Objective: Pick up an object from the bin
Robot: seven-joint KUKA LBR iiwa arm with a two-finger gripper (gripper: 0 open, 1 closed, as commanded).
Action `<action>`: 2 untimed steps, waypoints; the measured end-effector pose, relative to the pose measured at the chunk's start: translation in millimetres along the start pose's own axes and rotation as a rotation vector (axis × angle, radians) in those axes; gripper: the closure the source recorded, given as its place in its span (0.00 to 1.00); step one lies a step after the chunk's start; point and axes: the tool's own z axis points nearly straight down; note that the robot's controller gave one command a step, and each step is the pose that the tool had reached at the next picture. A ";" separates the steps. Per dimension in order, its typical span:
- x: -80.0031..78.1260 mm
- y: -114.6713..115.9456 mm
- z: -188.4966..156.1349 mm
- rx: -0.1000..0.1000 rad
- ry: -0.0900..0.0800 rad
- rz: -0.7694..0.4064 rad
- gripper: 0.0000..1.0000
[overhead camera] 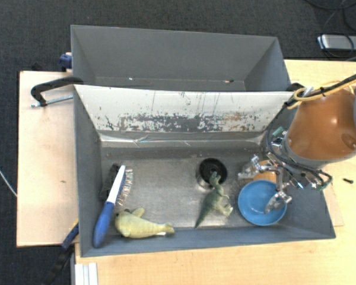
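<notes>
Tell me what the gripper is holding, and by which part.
Cannot be told: the gripper hangs over the blue bowl, but no clear grip on it shows.

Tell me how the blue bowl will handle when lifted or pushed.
The blue bowl looks like thin moulded plastic: probably stiff and light. Its smooth wall may be slippery. It sits open side up on the bin floor, so a push would likely slide it, not roll it.
</notes>
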 end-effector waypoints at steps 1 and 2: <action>10.2 5.8 0.6 -0.003 0.001 -0.475 0.00; 7.9 16.3 24.4 -0.012 -0.007 -1.034 0.00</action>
